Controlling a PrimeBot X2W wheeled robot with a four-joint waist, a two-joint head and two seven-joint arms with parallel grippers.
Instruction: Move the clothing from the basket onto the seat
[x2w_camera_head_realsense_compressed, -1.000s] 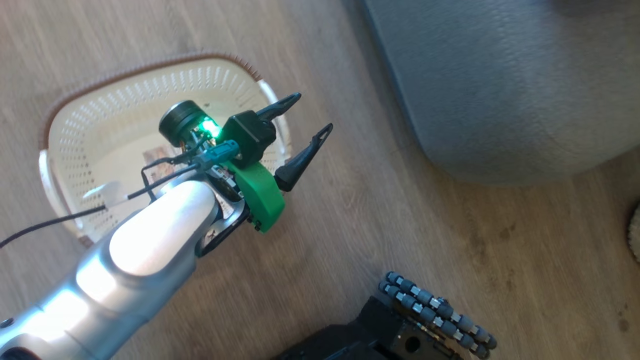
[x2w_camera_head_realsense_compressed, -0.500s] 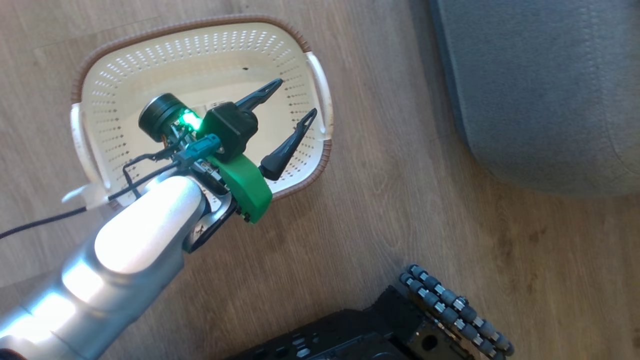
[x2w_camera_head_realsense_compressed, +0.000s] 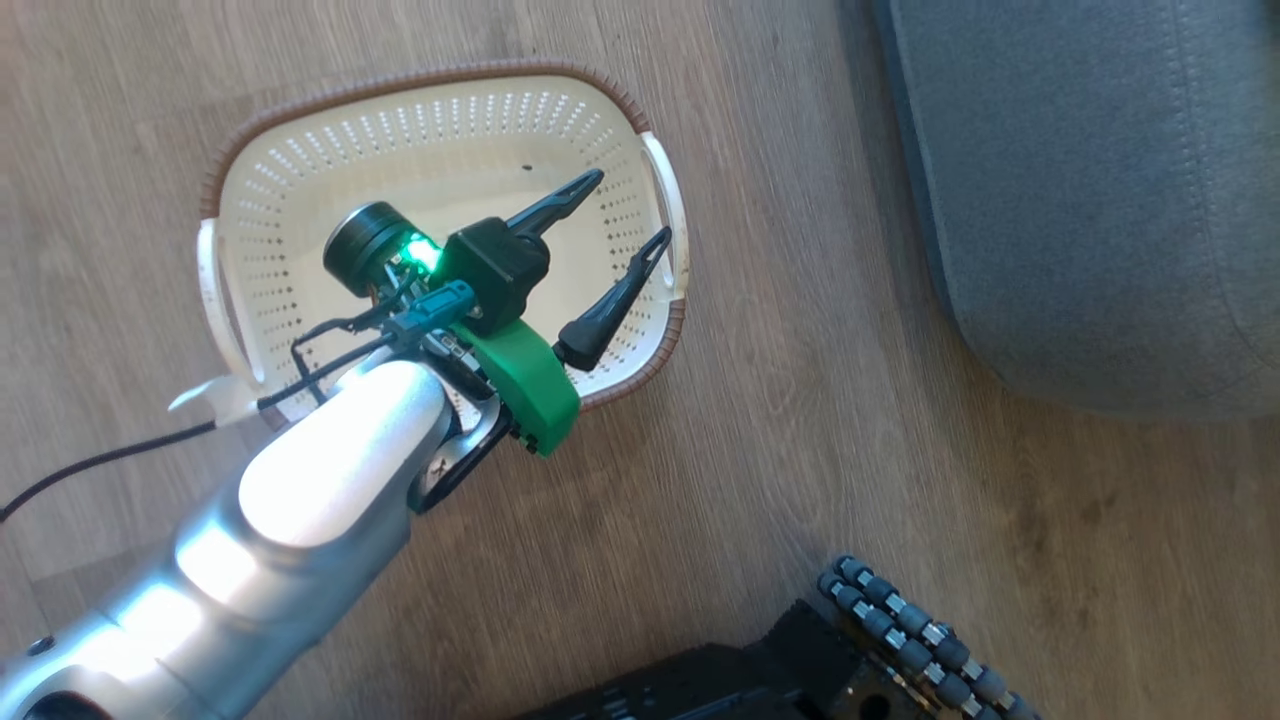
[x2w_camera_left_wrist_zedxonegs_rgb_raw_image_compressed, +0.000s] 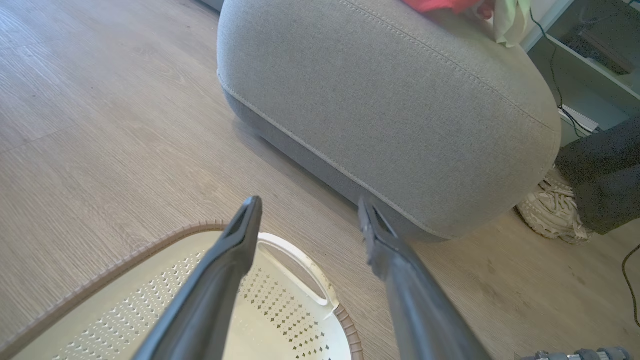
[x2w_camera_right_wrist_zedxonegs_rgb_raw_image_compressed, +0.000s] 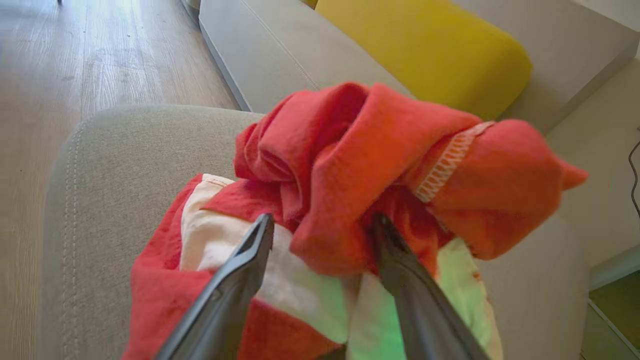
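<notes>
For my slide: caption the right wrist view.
Right jaws open around red clothing on the grey seat, yellow cushion behind.

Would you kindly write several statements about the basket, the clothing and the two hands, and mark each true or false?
1. The basket holds red clothing. False: what shows of its inside is bare.
2. The left hand hangs over the basket with its fingers apart. True.
3. The clothing lies on the floor beside the seat. False: it lies on top of the seat.
4. The right hand is clamped shut, its fingers touching. False: its fingers stand apart, with red cloth between them.
5. The basket stands on the floor, apart from the seat. True.
</notes>
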